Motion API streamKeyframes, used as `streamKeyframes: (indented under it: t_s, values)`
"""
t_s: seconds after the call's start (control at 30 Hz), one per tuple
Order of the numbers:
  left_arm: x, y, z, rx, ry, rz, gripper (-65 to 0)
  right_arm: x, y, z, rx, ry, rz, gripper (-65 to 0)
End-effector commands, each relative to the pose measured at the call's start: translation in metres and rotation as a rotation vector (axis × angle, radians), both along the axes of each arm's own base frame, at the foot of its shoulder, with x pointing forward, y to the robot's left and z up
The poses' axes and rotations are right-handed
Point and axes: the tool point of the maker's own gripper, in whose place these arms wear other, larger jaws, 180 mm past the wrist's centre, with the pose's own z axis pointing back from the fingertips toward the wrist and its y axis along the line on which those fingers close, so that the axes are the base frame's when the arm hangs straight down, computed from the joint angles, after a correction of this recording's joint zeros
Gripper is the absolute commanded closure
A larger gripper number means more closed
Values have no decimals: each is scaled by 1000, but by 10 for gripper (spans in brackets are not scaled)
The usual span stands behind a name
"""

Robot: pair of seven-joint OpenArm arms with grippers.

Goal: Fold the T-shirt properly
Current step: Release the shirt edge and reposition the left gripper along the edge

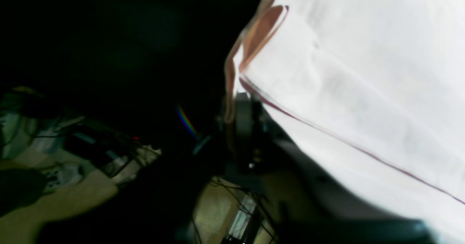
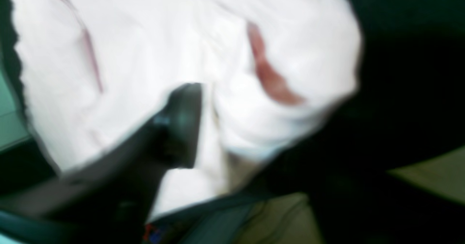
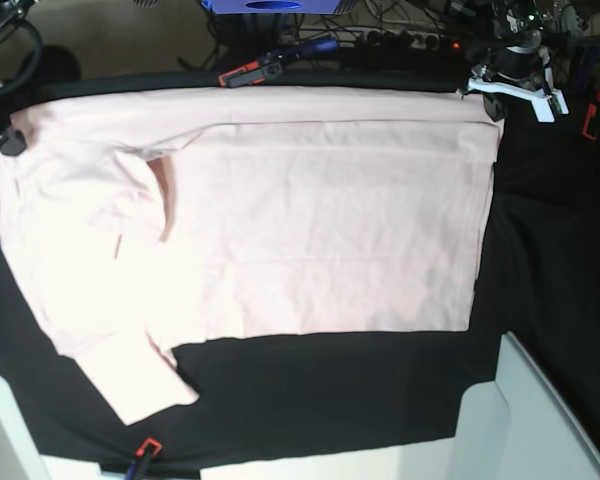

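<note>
The pale pink T-shirt [image 3: 320, 220] lies spread, plain side up, on the black table cloth [image 3: 330, 390]. One sleeve reaches toward the front left. My left gripper [image 3: 477, 92] is at the shirt's far right corner. In the left wrist view it [image 1: 239, 106] is shut on the shirt's edge [image 1: 345, 73], which looks washed-out white. My right gripper [image 3: 2, 140] is at the far left corner. The right wrist view is blurred, with one dark finger [image 2: 181, 124] lying over bunched shirt fabric [image 2: 109, 37] as the gripper opens.
Orange-and-black clamps hold the cloth at the far edge [image 3: 242, 73], the front left [image 3: 145, 449] and the right [image 3: 587, 120]. White bins stand at the front right [image 3: 530, 420] and front left [image 3: 0, 430]. Cables and a blue device [image 3: 275, 5] lie behind the table.
</note>
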Motion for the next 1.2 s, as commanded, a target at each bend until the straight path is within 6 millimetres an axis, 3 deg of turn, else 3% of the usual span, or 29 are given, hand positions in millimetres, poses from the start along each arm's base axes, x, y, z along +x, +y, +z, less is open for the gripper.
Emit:
streamKeyframes:
  t_s: [0.0,0.03,0.1,0.37,0.5,0.63,0.73,0.87,1.07,1.17]
  values:
    - [-4,8,4,18,10,5,-178,-20,-12,-3,-23,74,-14,-408]
    - [-7,12,4,18,24,16,-213,-23,-13,-2,-16,79,-22,-441]
    - [-12,20,4,19,39,41,-252,-25,-16,-1,-12,80,-32,-447]
    - [-12,26,11,34,34,47,-322,-34,-22,1,-31,88,-45,-447]
    - [-7,19,32,60,-8,8,-329,-40,-41,28,-157,59,-49,-453]
    - [12,-6,56,53,-85,-44,-329,-36,-50,64,-304,21,-11,-454]
    - [27,-20,47,15,-100,-63,-329,-31,-51,75,-347,7,8,-454]
    - [37,-26,20,-40,-77,-45,-329,-31,-51,75,-349,8,8,-454]
    - [31,-23,-8,-78,-26,-2,-324,-32,-51,75,-349,9,9,-454]
    - [29,-19,-7,-60,-48,9,-321,-32,-51,75,-349,9,9,-454]
